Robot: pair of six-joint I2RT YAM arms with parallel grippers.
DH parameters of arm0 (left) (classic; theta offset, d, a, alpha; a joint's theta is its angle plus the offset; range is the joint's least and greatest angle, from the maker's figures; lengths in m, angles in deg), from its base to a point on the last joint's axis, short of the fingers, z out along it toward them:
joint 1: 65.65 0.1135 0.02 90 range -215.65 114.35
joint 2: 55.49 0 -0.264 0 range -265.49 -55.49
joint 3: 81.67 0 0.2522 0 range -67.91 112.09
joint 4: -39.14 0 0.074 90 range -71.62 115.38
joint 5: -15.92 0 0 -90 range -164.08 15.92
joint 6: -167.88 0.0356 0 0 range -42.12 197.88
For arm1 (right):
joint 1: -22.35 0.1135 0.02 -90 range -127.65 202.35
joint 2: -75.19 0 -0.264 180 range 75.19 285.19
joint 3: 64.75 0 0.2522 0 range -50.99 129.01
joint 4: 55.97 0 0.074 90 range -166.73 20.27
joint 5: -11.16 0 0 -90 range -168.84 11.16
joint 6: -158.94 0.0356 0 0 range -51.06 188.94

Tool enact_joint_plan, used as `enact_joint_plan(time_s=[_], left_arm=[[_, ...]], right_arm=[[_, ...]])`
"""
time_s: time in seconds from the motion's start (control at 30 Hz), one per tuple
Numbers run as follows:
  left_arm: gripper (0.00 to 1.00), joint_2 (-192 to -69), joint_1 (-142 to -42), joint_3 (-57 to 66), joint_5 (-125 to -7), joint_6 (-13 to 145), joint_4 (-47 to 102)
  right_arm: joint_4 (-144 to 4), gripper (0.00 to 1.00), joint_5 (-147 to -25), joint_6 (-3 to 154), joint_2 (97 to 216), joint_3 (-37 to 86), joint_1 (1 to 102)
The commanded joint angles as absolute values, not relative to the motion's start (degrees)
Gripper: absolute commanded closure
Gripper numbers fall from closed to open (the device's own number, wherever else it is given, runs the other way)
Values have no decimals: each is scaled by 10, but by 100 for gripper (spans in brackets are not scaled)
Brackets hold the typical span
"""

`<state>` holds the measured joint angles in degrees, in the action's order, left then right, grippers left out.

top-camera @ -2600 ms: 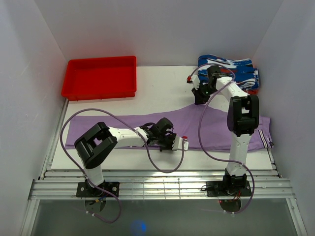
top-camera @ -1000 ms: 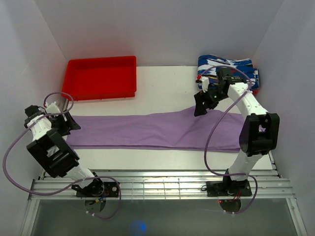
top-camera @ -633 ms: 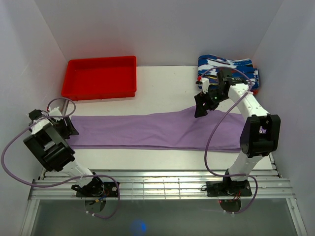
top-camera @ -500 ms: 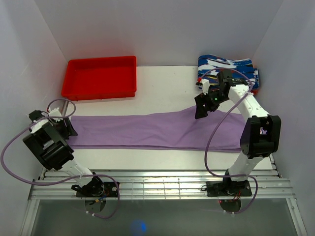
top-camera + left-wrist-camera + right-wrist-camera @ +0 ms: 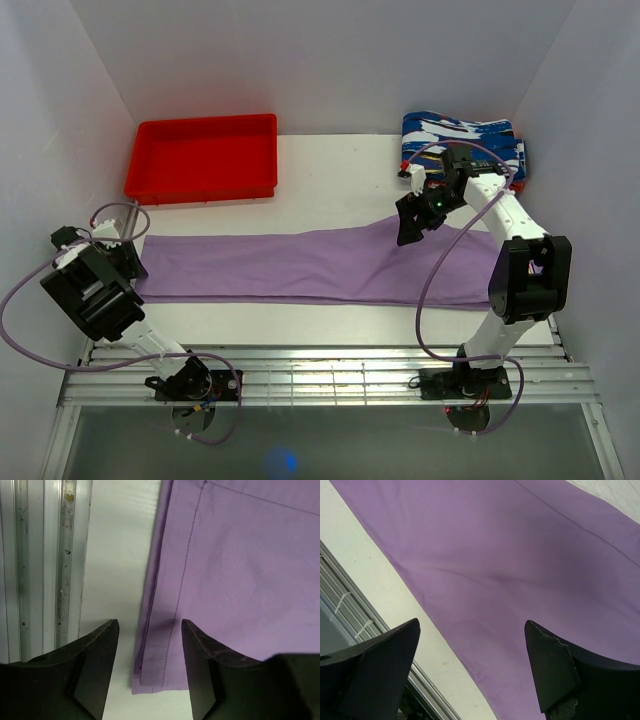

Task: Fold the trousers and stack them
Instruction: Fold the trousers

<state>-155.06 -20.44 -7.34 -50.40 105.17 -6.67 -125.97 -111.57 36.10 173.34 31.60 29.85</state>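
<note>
One flat trousers, one red tray

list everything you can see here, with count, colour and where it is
lilac soft cloth trousers: one pair, light purple, laid out flat and long across the middle of the table
red plastic tray: one, red, far left of the table
folded patterned garments: one stack, blue, white and red, far right corner
white table: one, white, under everything
left gripper: one, black, open over the trousers' left end
right gripper: one, black, open above the trousers' right part
</note>
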Motion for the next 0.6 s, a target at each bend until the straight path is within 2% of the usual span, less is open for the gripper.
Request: enact_joint_plan(time_s=[0.0, 0.17, 0.3, 0.57], left_arm=[[36, -1563, -206, -77, -479, 1070, -63], [48, -1596, -206, -94, -465, 1049, -58], [65, -1619, -212, -99, -427, 1027, -68], [68, -1646, -226, -92, -389, 983, -82]], right_arm=[[-1273, 10, -1114, 352, 1723, 322, 296], [-1277, 10, -1114, 350, 1725, 320, 296], [-1278, 10, -1116, 348, 1725, 322, 296], [-1285, 10, -1120, 340, 1723, 313, 296]])
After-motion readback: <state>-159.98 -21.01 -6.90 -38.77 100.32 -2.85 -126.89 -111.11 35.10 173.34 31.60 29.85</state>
